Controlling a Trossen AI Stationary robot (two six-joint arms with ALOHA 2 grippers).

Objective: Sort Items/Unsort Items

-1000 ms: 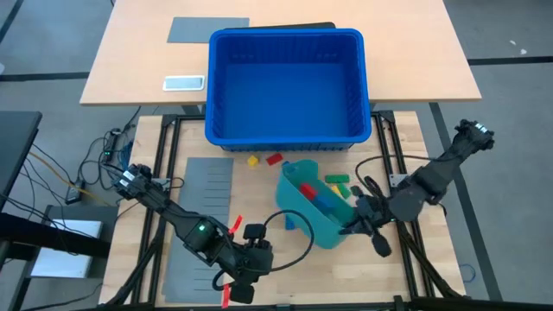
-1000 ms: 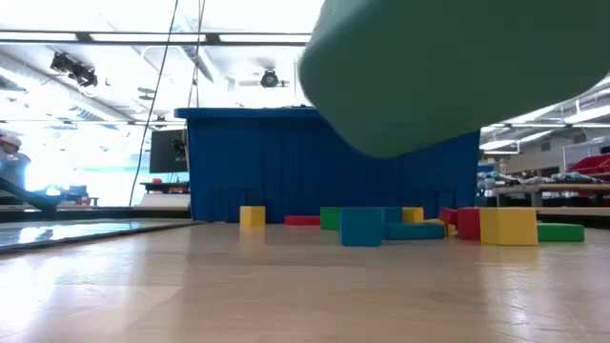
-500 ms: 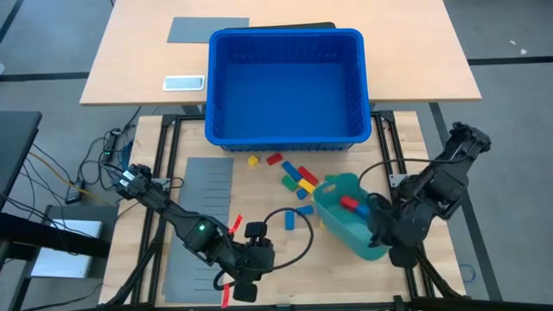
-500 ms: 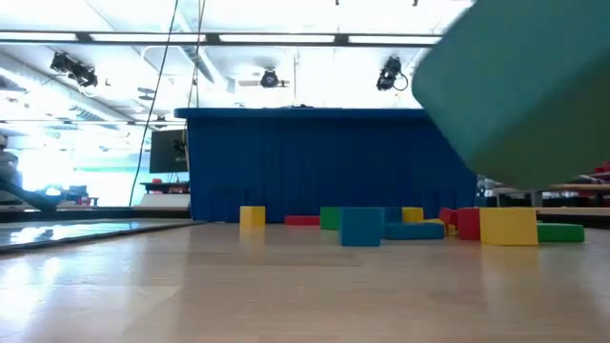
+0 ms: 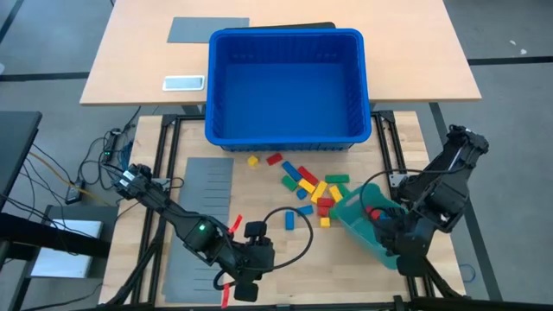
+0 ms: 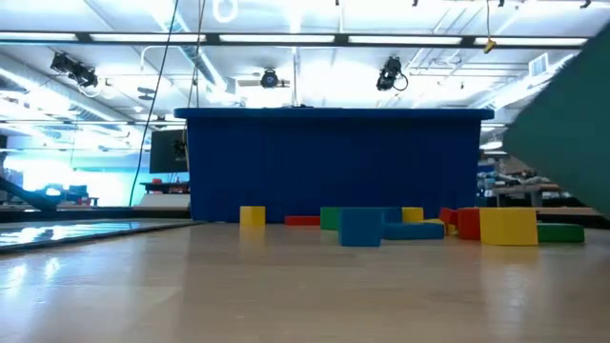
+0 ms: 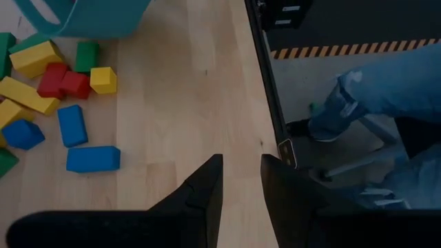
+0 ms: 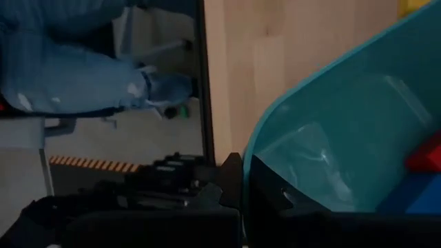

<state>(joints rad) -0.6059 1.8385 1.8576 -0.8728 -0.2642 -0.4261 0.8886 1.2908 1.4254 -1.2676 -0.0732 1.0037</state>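
Long ceiling lights (image 6: pixel 286 38) glowed over the room, and a tan desk (image 5: pixel 138 60) stood on grey floor (image 5: pixel 510 26).

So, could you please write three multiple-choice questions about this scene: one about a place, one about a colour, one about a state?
1. Where do most of the loose blocks lie?
A. inside the blue bin
B. on the table in front of the blue bin
C. on the grey slotted sheet

2. Which colour has the tray at the right gripper?
A. teal-green
B. orange
C. white

3. How is the left gripper?
A. shut on a red block
B. holding the tray
C. fingers apart, holding nothing

Answers: 1 B, the high view shows them scattered between the blue bin and the tray. 2 A, both the high and right wrist views show teal-green plastic. 3 C, the left wrist view shows a bare gap between its fingers.
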